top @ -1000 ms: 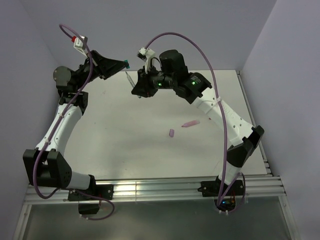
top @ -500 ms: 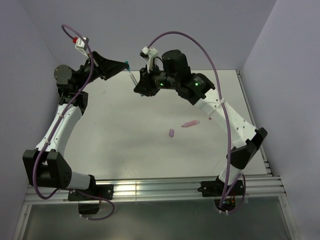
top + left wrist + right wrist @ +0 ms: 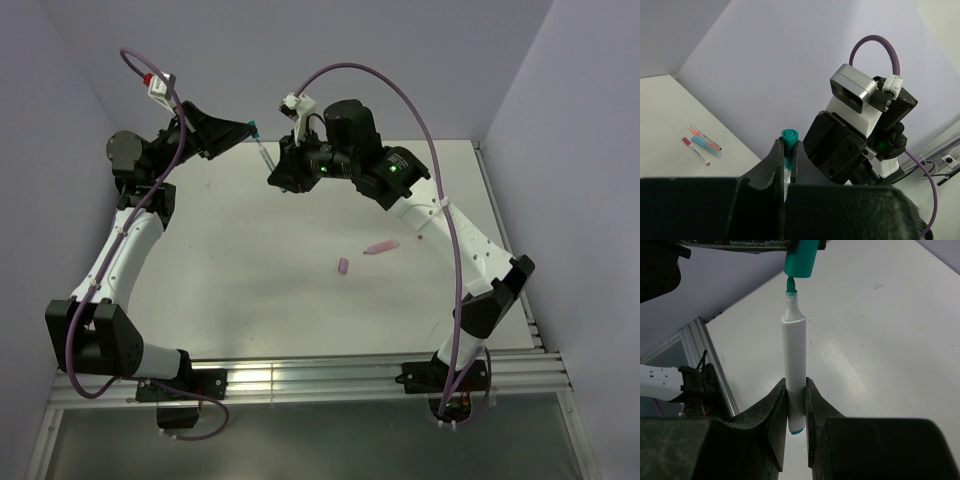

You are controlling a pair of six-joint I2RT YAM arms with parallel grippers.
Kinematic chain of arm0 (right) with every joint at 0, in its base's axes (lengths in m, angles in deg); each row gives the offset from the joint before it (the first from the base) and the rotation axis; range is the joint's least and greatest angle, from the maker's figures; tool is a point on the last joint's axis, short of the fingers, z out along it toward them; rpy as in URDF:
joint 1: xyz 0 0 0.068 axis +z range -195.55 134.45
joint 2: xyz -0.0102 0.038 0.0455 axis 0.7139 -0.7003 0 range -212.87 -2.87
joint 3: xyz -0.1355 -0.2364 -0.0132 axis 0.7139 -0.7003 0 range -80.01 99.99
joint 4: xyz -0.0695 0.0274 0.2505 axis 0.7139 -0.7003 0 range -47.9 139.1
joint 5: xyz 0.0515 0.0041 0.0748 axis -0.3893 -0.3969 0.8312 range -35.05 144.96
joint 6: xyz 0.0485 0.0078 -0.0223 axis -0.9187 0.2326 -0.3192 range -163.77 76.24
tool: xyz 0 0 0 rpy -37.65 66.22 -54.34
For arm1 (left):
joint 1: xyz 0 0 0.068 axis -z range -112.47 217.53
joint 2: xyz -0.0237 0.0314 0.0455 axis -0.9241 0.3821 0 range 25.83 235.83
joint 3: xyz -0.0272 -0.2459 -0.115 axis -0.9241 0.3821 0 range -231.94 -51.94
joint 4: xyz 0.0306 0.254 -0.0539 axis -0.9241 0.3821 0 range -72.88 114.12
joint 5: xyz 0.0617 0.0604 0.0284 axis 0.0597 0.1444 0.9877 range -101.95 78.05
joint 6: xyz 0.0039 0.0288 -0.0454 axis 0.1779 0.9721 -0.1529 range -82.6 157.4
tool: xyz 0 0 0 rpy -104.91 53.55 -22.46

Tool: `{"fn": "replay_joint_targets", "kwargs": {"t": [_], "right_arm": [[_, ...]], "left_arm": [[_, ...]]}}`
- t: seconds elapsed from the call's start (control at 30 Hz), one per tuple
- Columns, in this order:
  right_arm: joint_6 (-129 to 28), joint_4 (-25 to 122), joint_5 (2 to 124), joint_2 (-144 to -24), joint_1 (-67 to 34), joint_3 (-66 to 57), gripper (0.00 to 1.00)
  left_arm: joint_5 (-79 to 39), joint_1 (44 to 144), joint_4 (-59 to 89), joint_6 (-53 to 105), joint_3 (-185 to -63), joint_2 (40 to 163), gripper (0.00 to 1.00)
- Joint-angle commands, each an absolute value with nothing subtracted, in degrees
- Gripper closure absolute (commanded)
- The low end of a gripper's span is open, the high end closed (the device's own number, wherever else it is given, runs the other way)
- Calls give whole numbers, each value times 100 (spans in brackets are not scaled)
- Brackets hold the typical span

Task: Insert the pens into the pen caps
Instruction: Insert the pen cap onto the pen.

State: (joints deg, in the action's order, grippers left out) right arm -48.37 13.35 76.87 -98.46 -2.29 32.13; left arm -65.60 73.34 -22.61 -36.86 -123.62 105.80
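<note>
Pinches a teal pen cap tight in the left gripper at 11 o'clock of the table, middle of the cap hidden between the fingers. Clamps a white pen in the right gripper, teal tip right at the cap's mouth, hard to tell if inside, bottom end partly hidden. Shows a pink pen near the middle, a lilac cap at 7 o'clock from it, and tiny blurry pens at 9 o'clock in the left wrist view.

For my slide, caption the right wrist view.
Right gripper holds a white pen, its teal tip meeting the teal cap.
</note>
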Motion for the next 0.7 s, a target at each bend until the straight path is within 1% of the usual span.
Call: {"fn": "replay_joint_targets", "kwargs": {"t": [0.0,0.33,0.57,0.67], "right_arm": [[-4772,1482,7666,-9630,-187,3188,100],[-4745,1474,7570,-9612,-187,3258,100],[-4746,1474,7570,-9656,-187,3319,100],[-4754,1474,7526,-9673,-196,3346,100]], "left_arm": [[-6574,7316,-2691,-3828,-12453,10414,100],[-6557,7307,-2736,-3863,-12331,10414,100],[-6539,7421,-2236,-3451,-12278,10344,100],[-6548,7500,-2252,-3379,-12217,10318,100]]}}
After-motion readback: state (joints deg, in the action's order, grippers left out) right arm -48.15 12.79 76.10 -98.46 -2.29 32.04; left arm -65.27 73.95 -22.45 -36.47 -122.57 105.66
